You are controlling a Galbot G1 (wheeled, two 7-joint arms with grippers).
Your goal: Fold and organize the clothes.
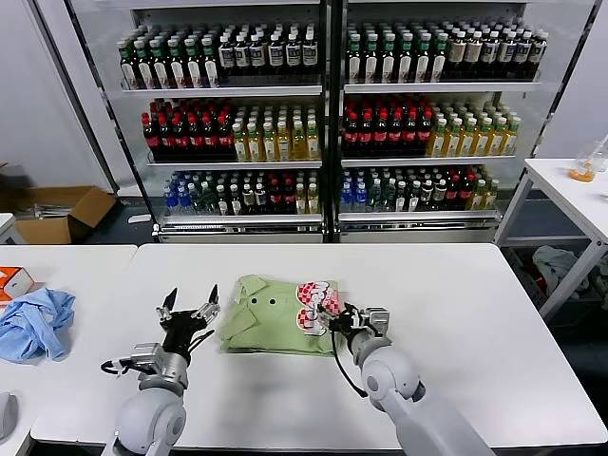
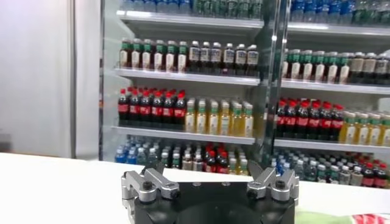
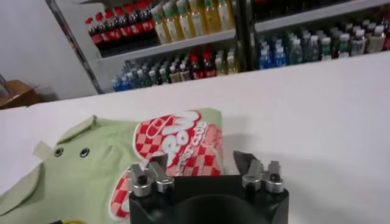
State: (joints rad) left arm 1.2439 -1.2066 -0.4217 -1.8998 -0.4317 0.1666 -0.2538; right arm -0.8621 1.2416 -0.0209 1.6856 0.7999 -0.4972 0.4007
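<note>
The light green collared shirt (image 1: 269,316) lies folded on the white table (image 1: 475,313), with small dark buttons and a pink-and-white graphic (image 1: 316,304) at its right edge. My left gripper (image 1: 189,307) is open and empty just left of the shirt, its fingertips raised off the table. My right gripper (image 1: 345,317) is open and empty at the shirt's right edge, beside the graphic. In the right wrist view the shirt (image 3: 85,179) and graphic (image 3: 177,143) lie just beyond the open right gripper (image 3: 201,163). The left wrist view shows the open left gripper (image 2: 207,178) and a sliver of the shirt (image 2: 317,217).
A light blue garment (image 1: 34,323) and an orange box (image 1: 11,282) lie on the adjacent table at the left. Drink coolers (image 1: 323,123) stand behind the table. A cardboard box (image 1: 59,211) sits on the floor at the left, and another white table (image 1: 575,195) stands at the right.
</note>
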